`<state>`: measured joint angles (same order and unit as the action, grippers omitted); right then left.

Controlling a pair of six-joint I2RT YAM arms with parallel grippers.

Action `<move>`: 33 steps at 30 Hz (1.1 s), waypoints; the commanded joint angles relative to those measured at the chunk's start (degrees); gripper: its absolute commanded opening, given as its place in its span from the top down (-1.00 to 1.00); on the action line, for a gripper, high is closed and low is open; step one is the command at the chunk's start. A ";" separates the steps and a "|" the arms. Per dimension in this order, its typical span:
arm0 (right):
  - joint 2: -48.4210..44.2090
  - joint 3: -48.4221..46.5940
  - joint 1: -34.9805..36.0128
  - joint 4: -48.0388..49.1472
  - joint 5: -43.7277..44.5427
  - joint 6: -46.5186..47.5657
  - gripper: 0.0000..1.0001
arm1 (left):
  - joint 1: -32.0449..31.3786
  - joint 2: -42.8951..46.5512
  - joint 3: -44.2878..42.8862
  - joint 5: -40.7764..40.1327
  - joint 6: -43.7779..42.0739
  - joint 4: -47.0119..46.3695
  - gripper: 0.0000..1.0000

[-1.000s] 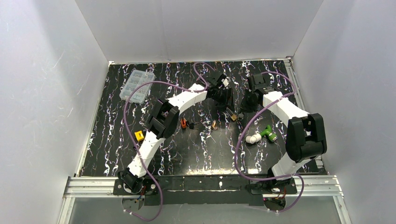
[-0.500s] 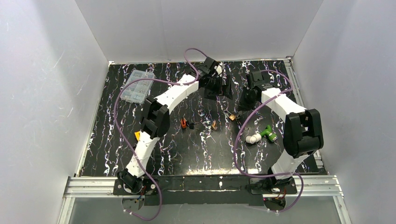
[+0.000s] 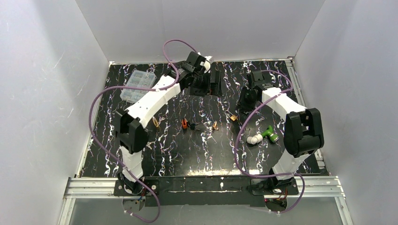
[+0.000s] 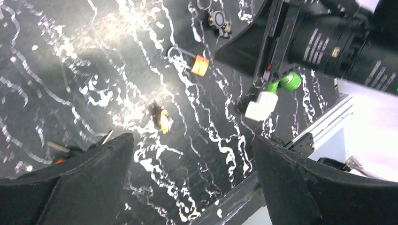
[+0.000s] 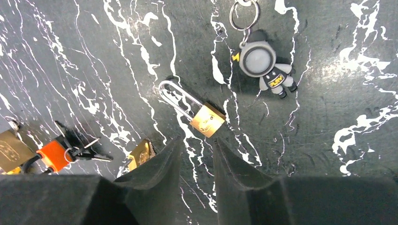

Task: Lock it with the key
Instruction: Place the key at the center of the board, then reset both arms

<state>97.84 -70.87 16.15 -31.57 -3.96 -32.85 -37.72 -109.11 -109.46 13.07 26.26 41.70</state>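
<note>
A brass padlock point(image 5: 207, 120) with a long steel shackle lies flat on the black marbled table point(image 5: 328, 154), just beyond my right gripper point(image 5: 197, 143). That gripper is open by a narrow gap with nothing in it. Both shackle legs meet the lock body. A grey astronaut keychain point(image 5: 265, 63) on a ring lies past the padlock. Dark keys on an orange tag point(image 5: 56, 153) lie at the left. In the top view the padlock point(image 3: 232, 117) sits between the arms. My left gripper point(image 3: 210, 86) is raised at the back centre, wide open and empty point(image 4: 192, 140).
A small brass lock point(image 5: 141, 153) is half hidden behind my right gripper's left finger, and another lock point(image 5: 9, 147) is at the left edge. A green and white toy point(image 3: 263, 136) lies right of centre. A clear parts box point(image 3: 137, 84) stands back left.
Both grippers were together at the padlock. The left one has opened wide and swung up and back to the left. The right one has gone from shut to partly open.
</note>
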 commanded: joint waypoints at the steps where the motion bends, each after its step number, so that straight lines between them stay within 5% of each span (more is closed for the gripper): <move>1: -4.75 -0.82 0.81 1.01 -1.95 -0.08 0.04 | 0.60 6.93 3.83 -4.30 -1.96 2.73 -0.97; 19: -31.69 0.32 1.35 6.59 -10.80 -2.58 -0.14 | 1.25 20.70 -0.56 -25.20 -6.52 16.85 -0.97; 33: -45.79 6.00 1.34 15.04 -11.82 -3.07 -0.31 | 1.28 30.00 6.41 -26.44 -9.24 14.47 -0.97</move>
<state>53.39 -65.88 17.39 -20.94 -15.16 -35.88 -36.69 -82.27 -104.24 -12.04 18.46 56.93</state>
